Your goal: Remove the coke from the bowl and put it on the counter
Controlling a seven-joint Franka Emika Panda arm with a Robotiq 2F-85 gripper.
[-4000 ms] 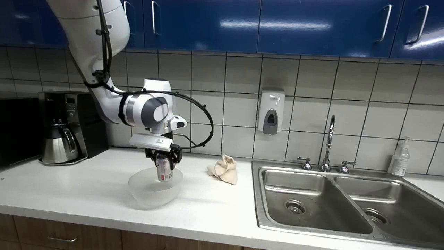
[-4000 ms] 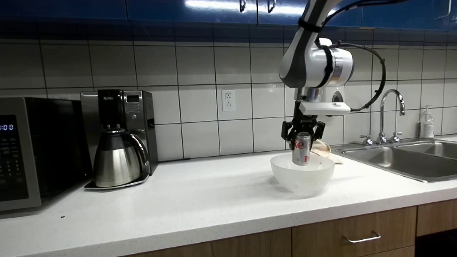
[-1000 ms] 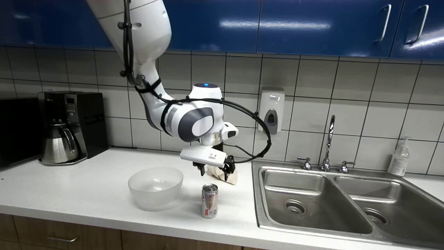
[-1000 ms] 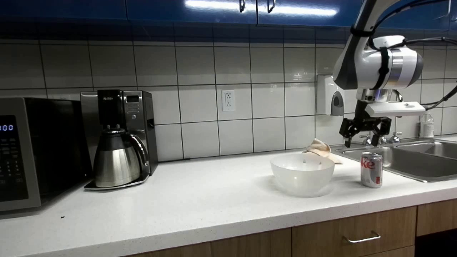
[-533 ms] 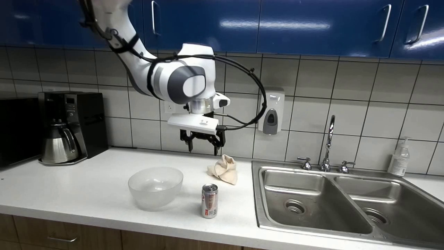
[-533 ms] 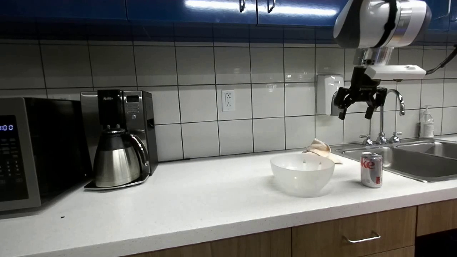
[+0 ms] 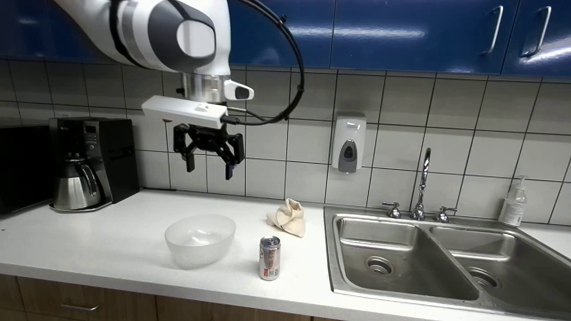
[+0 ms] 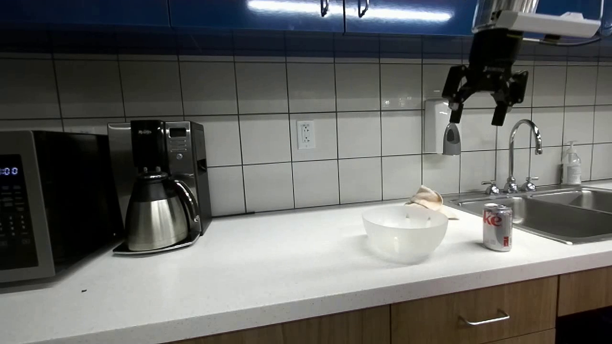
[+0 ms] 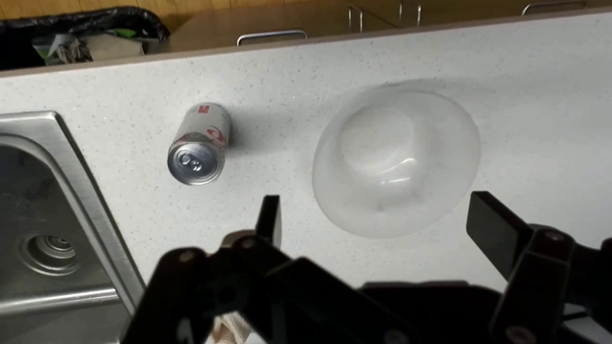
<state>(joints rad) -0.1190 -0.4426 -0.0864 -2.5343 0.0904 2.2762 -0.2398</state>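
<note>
The white counter spreads below my gripper, jaws released and wide apart; the sink lies low, off to one side; the bowl appears between my jaws in the wrist view; the coke stands upright on the counter below them, toward the sink

Upright can on counter beside frosted bowl.

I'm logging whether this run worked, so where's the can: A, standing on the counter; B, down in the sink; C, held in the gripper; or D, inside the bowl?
A: the can stands upright on the counter, between the bowl and the sink, with the open gripper up in the air, apart from it.
</note>
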